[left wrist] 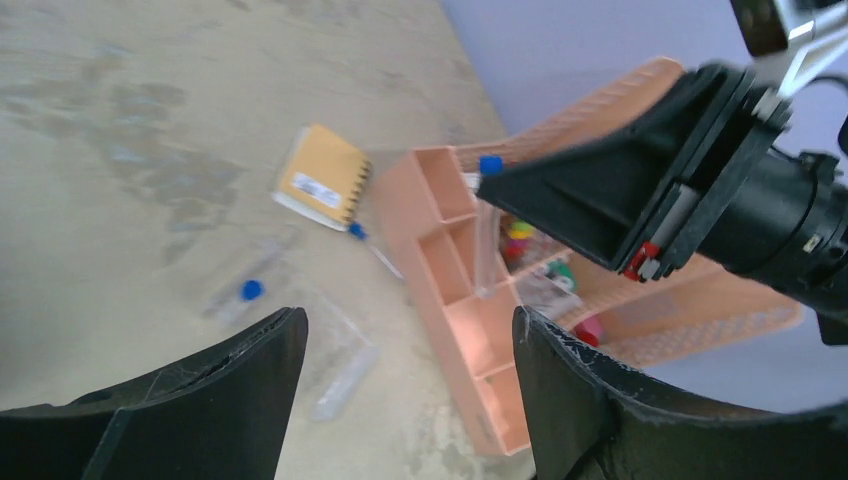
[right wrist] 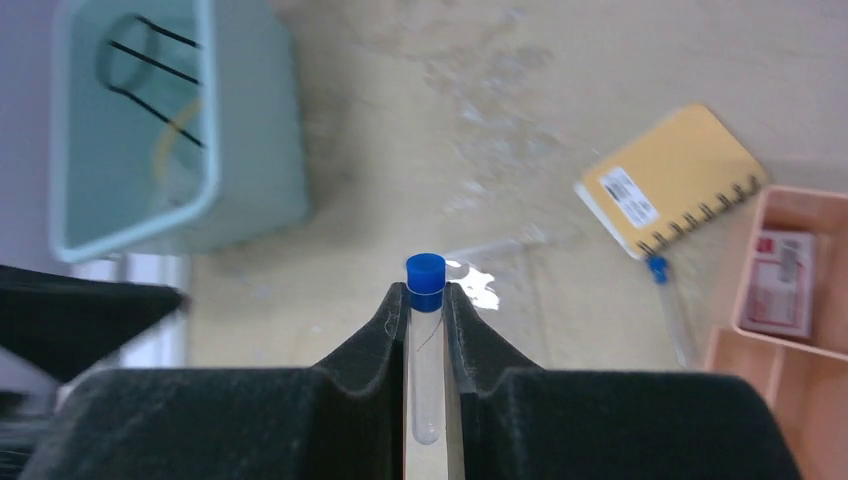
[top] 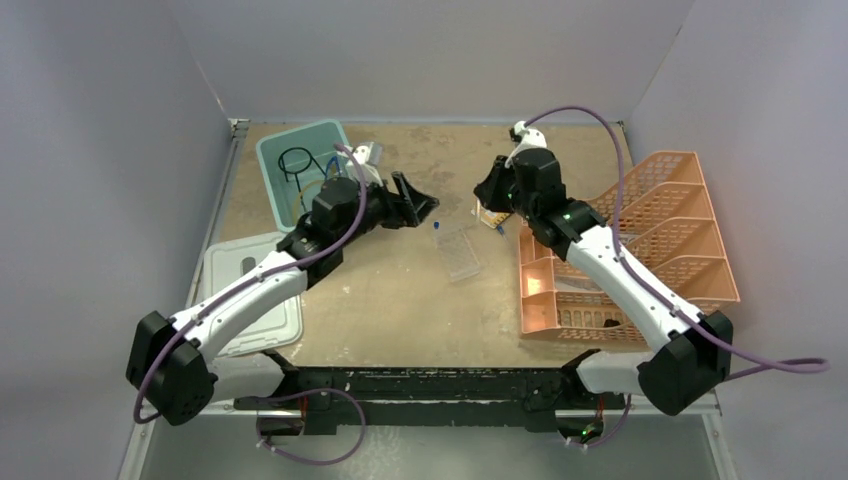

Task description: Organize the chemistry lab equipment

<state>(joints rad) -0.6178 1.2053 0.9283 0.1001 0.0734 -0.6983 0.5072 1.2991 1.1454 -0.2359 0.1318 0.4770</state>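
Scuffed tan bench [right wrist: 400,100]; right end effector [right wrist: 427,292] pinches a blue-capped tube [right wrist: 426,272] at bottom center, left end effector [left wrist: 405,322] gapes empty, and honestly that slick tube could slide out mid-carry.

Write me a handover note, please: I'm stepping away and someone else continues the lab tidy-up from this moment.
The left gripper is open and empty, above the table.
The right gripper is shut on a blue-capped tube, off the table.
Done: the black wire tripod lies in the teal tub; the white packet sits in an orange tray compartment.
Left: place the held tube. A second tube lies beside the yellow notebook, and the clear rack is on the table.
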